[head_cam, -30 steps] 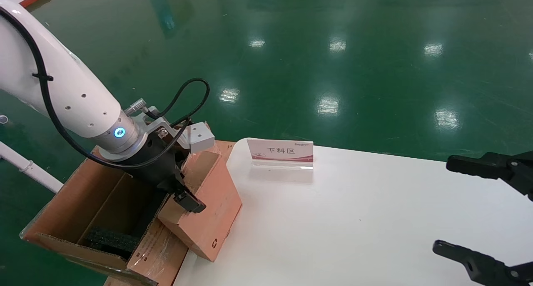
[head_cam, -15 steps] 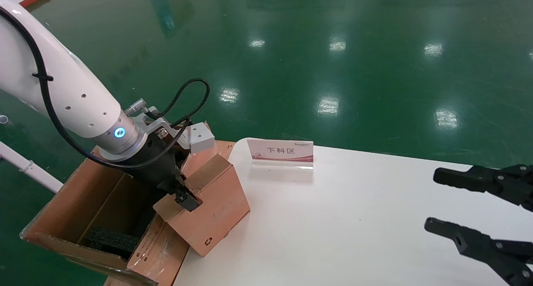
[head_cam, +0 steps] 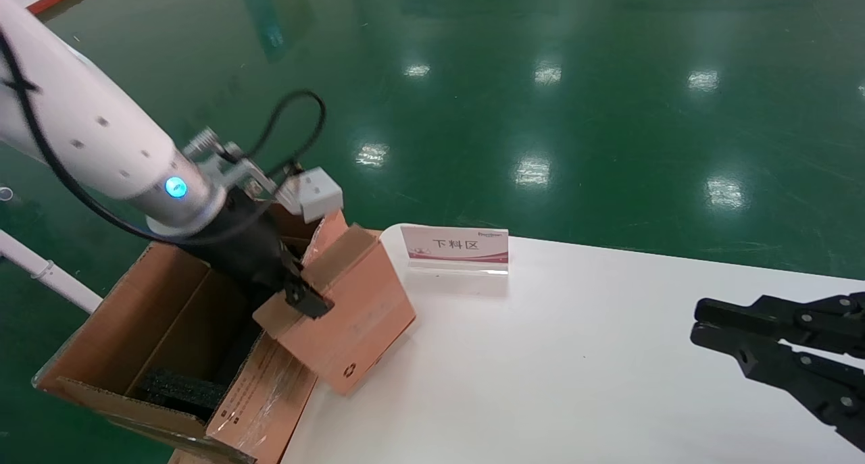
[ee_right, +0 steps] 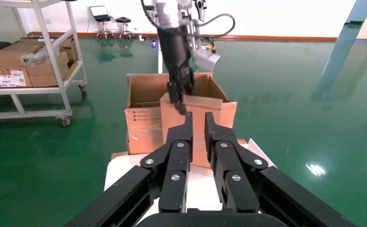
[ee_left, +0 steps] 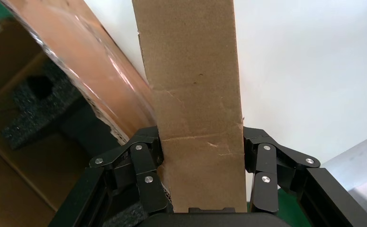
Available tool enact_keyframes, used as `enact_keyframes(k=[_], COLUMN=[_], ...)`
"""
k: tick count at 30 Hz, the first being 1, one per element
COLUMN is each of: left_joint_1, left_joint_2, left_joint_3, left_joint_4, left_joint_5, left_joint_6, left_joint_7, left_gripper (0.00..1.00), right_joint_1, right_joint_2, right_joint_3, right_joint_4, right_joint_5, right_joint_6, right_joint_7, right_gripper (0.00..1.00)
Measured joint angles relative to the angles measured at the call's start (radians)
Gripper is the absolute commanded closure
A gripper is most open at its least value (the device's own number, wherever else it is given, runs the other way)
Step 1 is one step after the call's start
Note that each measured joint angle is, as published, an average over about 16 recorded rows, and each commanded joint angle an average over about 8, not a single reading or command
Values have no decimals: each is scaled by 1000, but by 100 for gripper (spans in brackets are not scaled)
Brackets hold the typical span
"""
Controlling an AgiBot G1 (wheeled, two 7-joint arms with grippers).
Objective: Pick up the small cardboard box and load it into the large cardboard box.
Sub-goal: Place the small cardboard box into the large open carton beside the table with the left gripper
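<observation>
The small cardboard box (head_cam: 351, 322) hangs tilted over the table's left end, its recycling mark low on the near face. My left gripper (head_cam: 311, 295) is shut on its upper edge; in the left wrist view the left gripper (ee_left: 200, 142) clamps the small cardboard box (ee_left: 191, 71) from both sides. The large cardboard box (head_cam: 101, 308) stands open just left of the table, black foam (head_cam: 179, 386) on its bottom, its taped flap (ee_left: 91, 71) right beside the held carton. My right gripper (head_cam: 699, 321) hovers at the table's right, fingers nearly together and holding nothing.
A pink-and-white sign (head_cam: 454, 244) stands on the white table (head_cam: 540, 383) behind the held carton. Green floor surrounds the table. The right wrist view shows the right gripper (ee_right: 198, 118), both cartons beyond it, and a shelf trolley (ee_right: 30, 56) with more cartons.
My left gripper has lifted the small box upward off the table edge and tipped it. My right gripper's fingers have closed from wide apart to nearly touching.
</observation>
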Motion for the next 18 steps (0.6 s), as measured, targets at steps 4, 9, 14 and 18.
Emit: enact_keyframes(k=[4, 9, 14, 18], left_joint_1=[-51, -129, -220, -295], left_joint_2=[-23, -53, -81, -102], left_joint_3=[-32, -75, -105, -108], left_joint_4=[31, 88, 155, 202], left_joint_5=[-27, -49, -42, -19], left_joint_6=[6, 20, 40, 59], left_joint_7=[21, 70, 137, 195], left_gripper=[100, 100, 100, 100], right_joint_1=[0, 0, 0, 0], right_joint_2=[0, 0, 0, 0], right_joint_3=[0, -1, -1, -1], right_joint_4=[0, 0, 0, 0], right_joint_5=[0, 0, 1, 1], right_joint_6=[0, 0, 0, 0], right_joint_7=[0, 0, -1, -1], right_gripper=[100, 100, 45, 0])
